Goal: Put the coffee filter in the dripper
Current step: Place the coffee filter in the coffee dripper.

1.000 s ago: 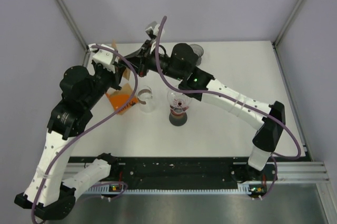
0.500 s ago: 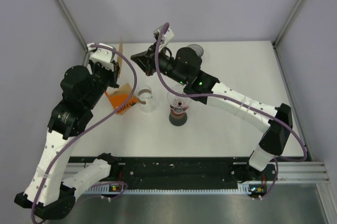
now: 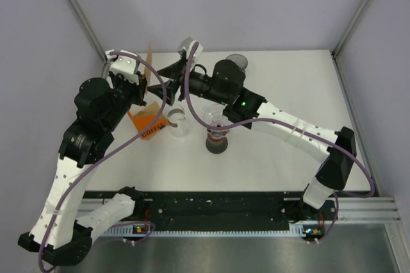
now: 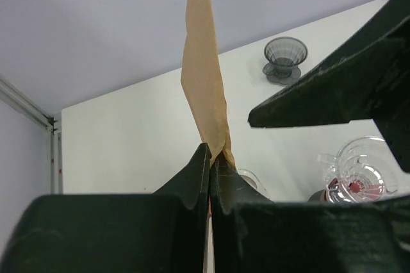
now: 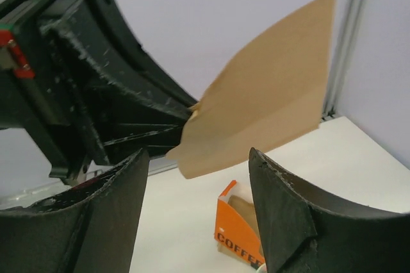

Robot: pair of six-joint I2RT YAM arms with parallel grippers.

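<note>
L end effector is clamped tight on the bottom corner of the brown filter. Filter stands upright in the air over the back-left of the counter. R end effector is spread wide w/ nothing held, tips aimed at the filter's lower edge from just beside it, not touching. Orange box sits on the counter below. Clear dripper is on a dark base near mid-counter, apart from the filter.

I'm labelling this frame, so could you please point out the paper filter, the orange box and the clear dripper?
paper filter (image 5: 262,97): right wrist view, middle of the sheet.
orange box (image 5: 229,225): right wrist view, printed side.
clear dripper (image 4: 362,164): left wrist view, upper glass wall.
</note>
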